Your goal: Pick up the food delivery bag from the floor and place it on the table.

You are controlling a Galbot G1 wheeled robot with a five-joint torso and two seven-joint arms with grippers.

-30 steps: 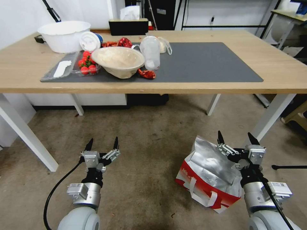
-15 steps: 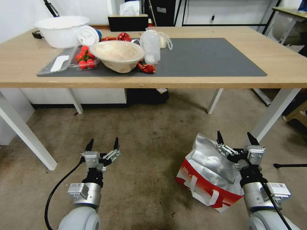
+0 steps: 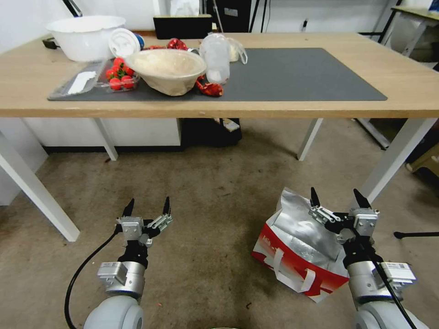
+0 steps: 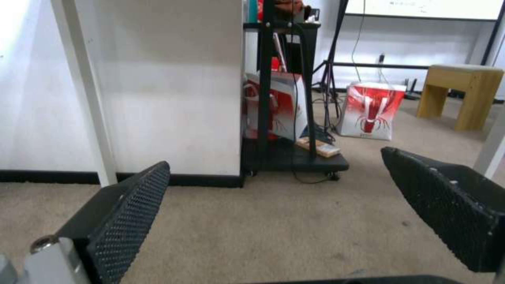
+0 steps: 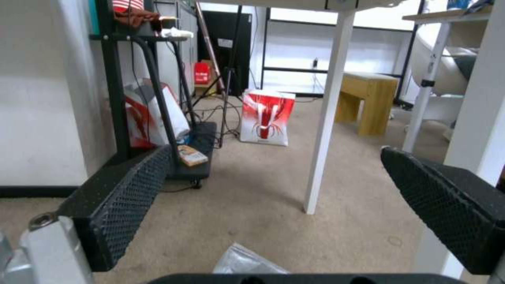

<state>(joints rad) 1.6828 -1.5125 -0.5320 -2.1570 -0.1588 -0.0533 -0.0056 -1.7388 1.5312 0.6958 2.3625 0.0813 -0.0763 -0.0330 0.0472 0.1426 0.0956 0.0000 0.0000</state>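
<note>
The food delivery bag rests on the floor at the lower right of the head view, white with a red band, its mouth showing silver foil and its white strap handles hanging at the front. A corner of its foil shows low in the right wrist view. My right gripper hovers open over the bag's right side, nothing between its fingers. To the left, my left gripper is open over bare floor. The table with its dark grey mat stands ahead.
On the table's left sit a white basin, a beige bowl, a tray of tomatoes and a clear cup. White table legs rise near the bag. A wooden stool and red-white bags stand beyond.
The whole head view has shifted: the table sits higher and closer in the picture, so the camera moved. Both grippers stay open in the same pose.
</note>
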